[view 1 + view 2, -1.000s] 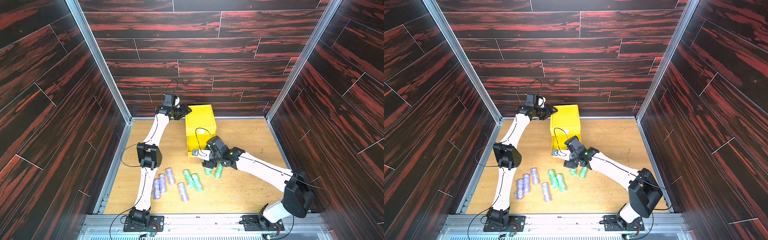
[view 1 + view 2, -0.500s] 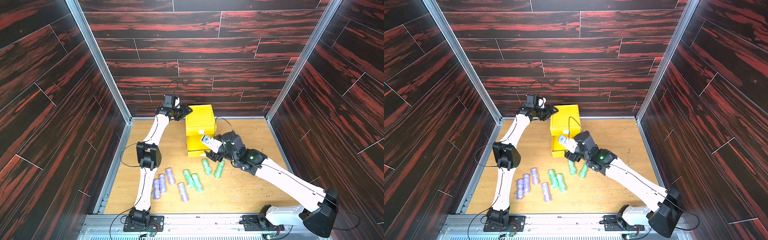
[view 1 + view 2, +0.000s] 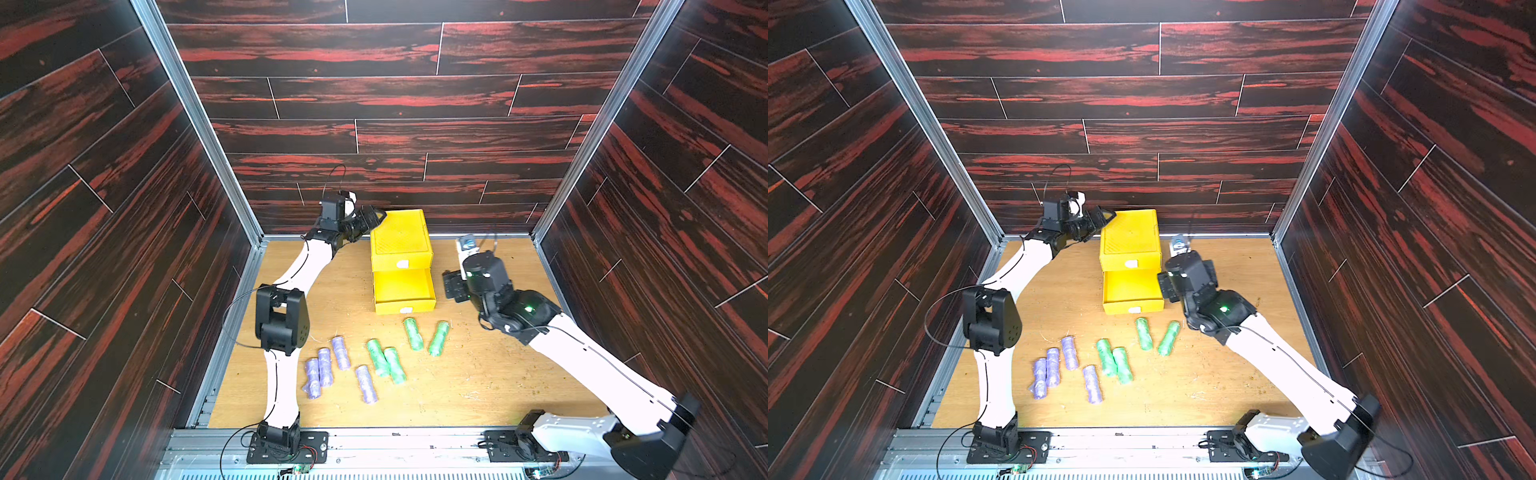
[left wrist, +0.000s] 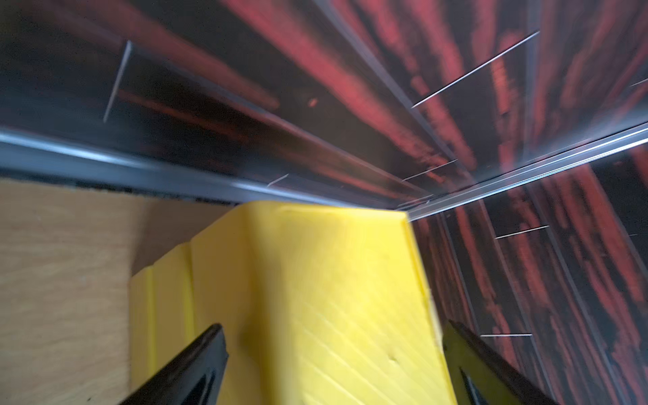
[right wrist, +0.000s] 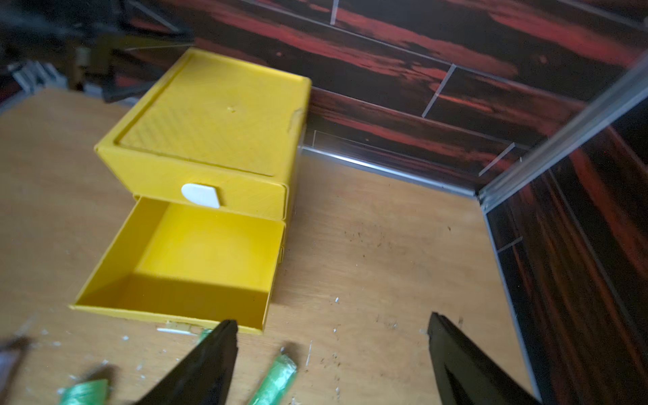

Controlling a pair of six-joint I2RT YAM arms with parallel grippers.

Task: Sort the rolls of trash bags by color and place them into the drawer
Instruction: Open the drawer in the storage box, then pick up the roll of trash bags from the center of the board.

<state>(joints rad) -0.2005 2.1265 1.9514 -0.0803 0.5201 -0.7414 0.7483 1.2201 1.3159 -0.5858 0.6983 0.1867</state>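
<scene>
The yellow drawer cabinet [image 3: 400, 243] [image 3: 1128, 239] stands by the back wall. Its top drawer is shut; the drawer [image 5: 168, 314] below is pulled out and empty. My left gripper [image 3: 372, 219] [image 4: 335, 326] is open, its fingers astride the cabinet's back left top corner. My right gripper [image 3: 452, 286] [image 5: 331, 322] hangs open and empty to the right of the pulled-out drawer. Several green rolls [image 3: 413, 333] [image 3: 1169, 338] [image 5: 277, 377] lie on the floor in front of the drawer. Several lilac rolls [image 3: 340, 353] [image 3: 1053, 368] lie further left.
The floor is a wooden board [image 3: 478, 374] strewn with small crumbs. Dark red panelled walls close in the back and both sides, with metal rails along the floor edges. My left arm's elbow [image 3: 281, 318] stands to the left of the lilac rolls.
The drawer has stayed out. My right gripper has left its front, swung right and opened wider. My left gripper has opened wider at the cabinet's back corner.
</scene>
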